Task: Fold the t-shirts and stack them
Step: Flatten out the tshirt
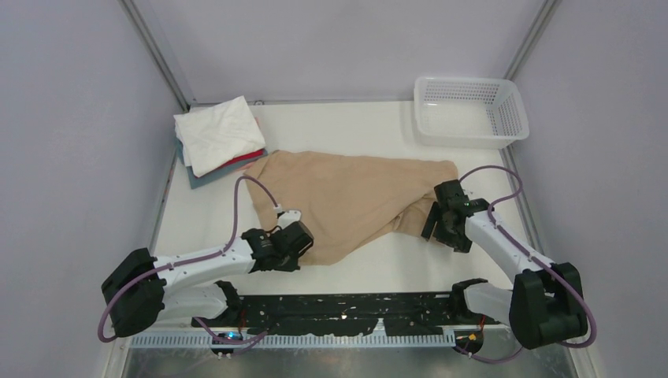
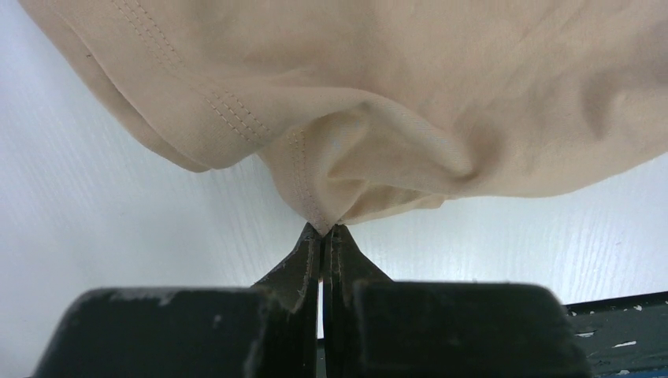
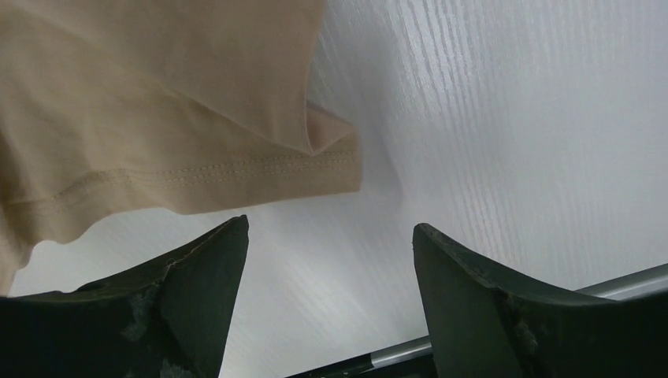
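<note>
The left gripper pinches the tan t-shirt by its hem. The right gripper gapes wide and empty beside it. Far left sit folded shirts, far right a basket.

We see a white mesh basket at the upper right of the top view, upright on the white table near its far right corner. Pale grey walls close in the sides and back. A black strip runs along the bottom edge.
</note>
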You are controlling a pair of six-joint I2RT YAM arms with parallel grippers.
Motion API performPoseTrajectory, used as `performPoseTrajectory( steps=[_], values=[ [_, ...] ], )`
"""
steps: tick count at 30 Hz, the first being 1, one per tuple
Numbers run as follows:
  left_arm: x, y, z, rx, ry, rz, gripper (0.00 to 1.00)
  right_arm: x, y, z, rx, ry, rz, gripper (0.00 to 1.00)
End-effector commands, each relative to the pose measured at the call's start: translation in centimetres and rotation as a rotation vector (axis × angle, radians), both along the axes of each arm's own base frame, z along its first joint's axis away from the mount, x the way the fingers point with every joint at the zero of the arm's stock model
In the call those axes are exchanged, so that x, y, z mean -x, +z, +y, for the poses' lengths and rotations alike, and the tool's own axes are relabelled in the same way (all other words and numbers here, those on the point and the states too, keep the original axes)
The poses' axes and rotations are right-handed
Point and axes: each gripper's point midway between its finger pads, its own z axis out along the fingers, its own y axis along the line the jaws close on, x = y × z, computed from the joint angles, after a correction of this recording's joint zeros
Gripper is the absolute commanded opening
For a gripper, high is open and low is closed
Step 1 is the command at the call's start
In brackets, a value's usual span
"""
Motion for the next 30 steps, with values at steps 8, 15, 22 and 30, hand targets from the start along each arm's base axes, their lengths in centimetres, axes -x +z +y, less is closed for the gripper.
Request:
performPoseTrajectory(
  steps=[8, 15, 22, 30],
  values=[
    [-1.1, 0.9, -0.9, 0.07, 0.011, -0.041, 0.0, -3.8, -2.1, -0.6, 0.044, -0.06, -0.079, 0.74],
    [-1.2, 1.0, -0.7, 0.06, 0.018, -0.036, 0.0, -4.1, -3.4, -0.5, 0.031, -0.036, -0.05, 0.62],
    [-1.5, 1.5, -0.1, 0.051, 0.045, -0.044, 0.0, -4.5, -4.6, 0.5, -0.037, 0.029, -0.014, 0.5],
    [-2.2, 2.3, 0.5, 0.046, 0.082, -0.068, 0.0, -5.3, -4.3, 0.6, -0.048, 0.072, -0.023, 0.1]
  ],
)
